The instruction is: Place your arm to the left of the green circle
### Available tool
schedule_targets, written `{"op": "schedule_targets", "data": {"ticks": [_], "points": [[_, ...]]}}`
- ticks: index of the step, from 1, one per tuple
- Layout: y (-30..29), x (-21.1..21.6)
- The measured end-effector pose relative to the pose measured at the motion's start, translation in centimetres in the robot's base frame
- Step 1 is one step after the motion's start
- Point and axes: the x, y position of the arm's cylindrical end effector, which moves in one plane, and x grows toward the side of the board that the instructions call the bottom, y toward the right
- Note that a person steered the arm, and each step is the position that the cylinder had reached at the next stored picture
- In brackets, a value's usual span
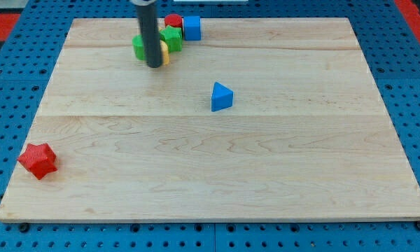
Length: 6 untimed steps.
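Observation:
The green circle (138, 47) lies near the view's top left of the wooden board (210, 175), partly hidden behind my rod. My tip (155, 66) rests on the board just to the right of and below the green circle, touching or nearly touching it. A yellow block (164, 52) peeks out right of the rod. A green star-like block (171, 37), a red block (173, 20) and a blue cube (192, 28) cluster just to the right.
A blue triangle (221, 96) lies near the board's middle. A red star (38, 160) sits near the bottom left corner. A blue pegboard (14, 84) surrounds the board.

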Motion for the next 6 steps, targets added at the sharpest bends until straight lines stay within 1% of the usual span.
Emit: {"op": "schedule_targets", "data": {"ticks": [2,3,4,5,6], "points": [[-0.9,-1.1],[-0.9,-3.6],[-1.4,-4.4],[-5.4,-4.6],[-7.9,-4.8]]}}
